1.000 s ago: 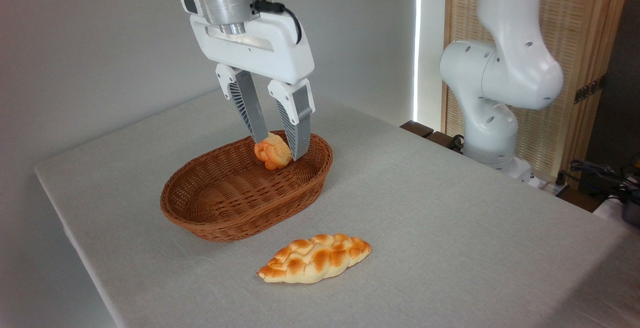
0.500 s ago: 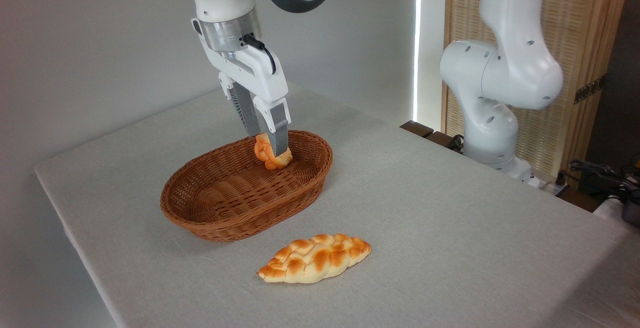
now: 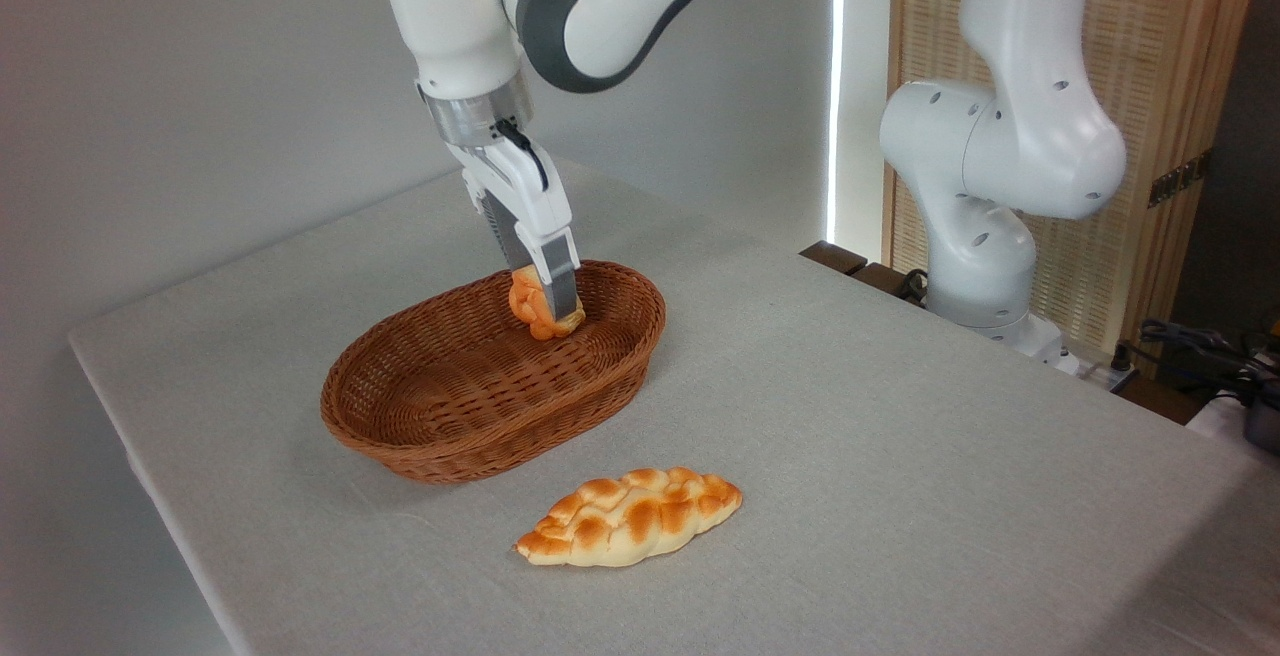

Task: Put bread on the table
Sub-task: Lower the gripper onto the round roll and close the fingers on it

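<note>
A brown wicker basket (image 3: 450,416) sits near a long braided loaf (image 3: 630,516) in front.

Even, soft daylight fills the frame; it is bright without harshness; a blown-out white strip of light runs down the upper centre-right, beside the slatted screen (image 3: 1150,136); the bench (image 3: 900,456) is evenly lit, darker toward the lower right; faint, diffuse shadows lie under the basket (image 3: 480,386) at its lower left and beneath the loaf (image 3: 630,516); the wall at upper left is a flat grey, dimmer toward the lower left corner; mild glare shows on the white arm (image 3: 1010,146); focus is sharp throughout, with slight graininess; no edge distortion is evident.
</note>
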